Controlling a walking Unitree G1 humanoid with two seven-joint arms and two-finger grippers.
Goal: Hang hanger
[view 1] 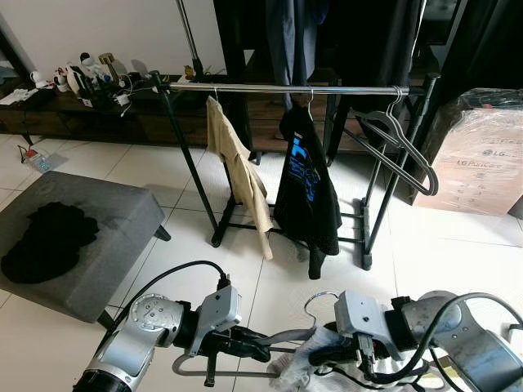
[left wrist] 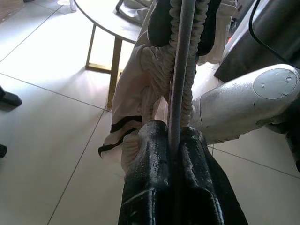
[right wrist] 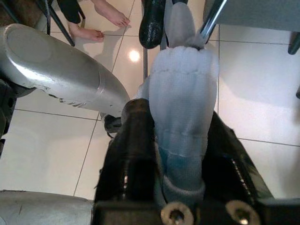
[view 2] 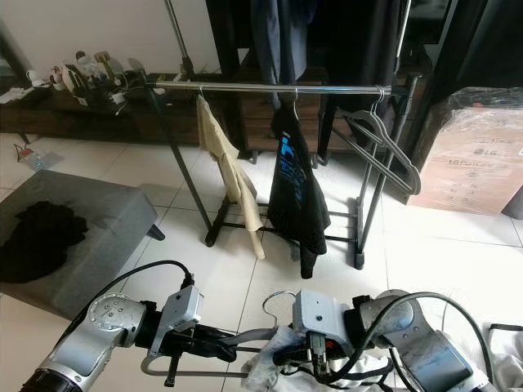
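We read only "LG" printed on the plastic-wrapped cardboard box (view 1: 478, 159) at right; the blue print on the hanging black shirt (view 1: 306, 175) remains illegible.

Two silver arms with black two-finger grippers, low in the head views.

The left arm (view 1: 139, 335), lower left of frame, has brushed silver housings, a round joint cap ringed with small screws, a boxy grey wrist block and a black cable looping over it. The right arm (view 1: 458, 331), lower right, is likewise silver, with black cables arching above a pale rectangular wrist block. The left gripper (left wrist: 171, 140) has textured black fingers; the right gripper (right wrist: 180, 140) has glossy black fingers, with two brass-coloured screws at their base.
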